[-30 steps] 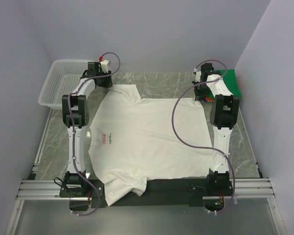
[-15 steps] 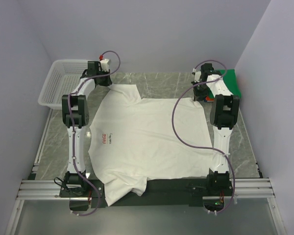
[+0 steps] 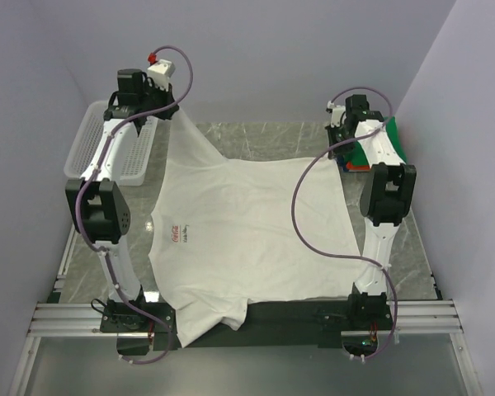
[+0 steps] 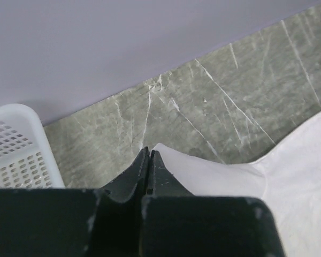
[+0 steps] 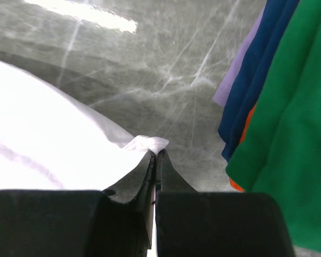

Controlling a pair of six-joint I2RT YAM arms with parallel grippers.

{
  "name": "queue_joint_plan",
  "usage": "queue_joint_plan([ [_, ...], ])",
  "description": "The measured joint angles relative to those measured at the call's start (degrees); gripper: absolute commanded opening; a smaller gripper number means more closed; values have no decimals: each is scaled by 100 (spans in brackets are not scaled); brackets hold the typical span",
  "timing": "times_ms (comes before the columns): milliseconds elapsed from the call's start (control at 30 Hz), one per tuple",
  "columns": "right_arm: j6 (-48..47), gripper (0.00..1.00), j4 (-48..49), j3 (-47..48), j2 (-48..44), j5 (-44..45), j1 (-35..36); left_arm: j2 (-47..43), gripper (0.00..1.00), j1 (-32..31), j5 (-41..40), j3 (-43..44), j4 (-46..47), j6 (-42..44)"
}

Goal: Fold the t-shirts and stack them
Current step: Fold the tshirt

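A white t-shirt with a small red chest logo lies spread on the table. My left gripper is shut on its far left corner and holds it raised above the table; the cloth hangs from the closed jaws. My right gripper is shut on the far right corner, a bunched tip of cloth at the fingertips. Folded green, blue and orange tees lie stacked at the far right.
A white plastic mesh basket stands at the far left, also in the left wrist view. Grey walls close in at the back and sides. The shirt's near hem hangs over the table's front edge onto a black strip.
My left arm has swung up and back, lifting the shirt's far left corner off the table. My right gripper has risen slightly with the far right corner.
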Motion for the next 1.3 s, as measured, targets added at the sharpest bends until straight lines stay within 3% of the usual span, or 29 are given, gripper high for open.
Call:
queue_joint_plan([
  [433,-551,0,-94,-243,-361,-649,-273,-1261,0,-7,-28,-1709,-597,238],
  [933,-1303,0,-531,-595,-540,-1392,-691,-3751,0,-7,103,-3499,-1220,236],
  [1300,-1862,0,-914,-922,-682,-1700,-761,-4688,0,-9,103,-4559,-1871,227],
])
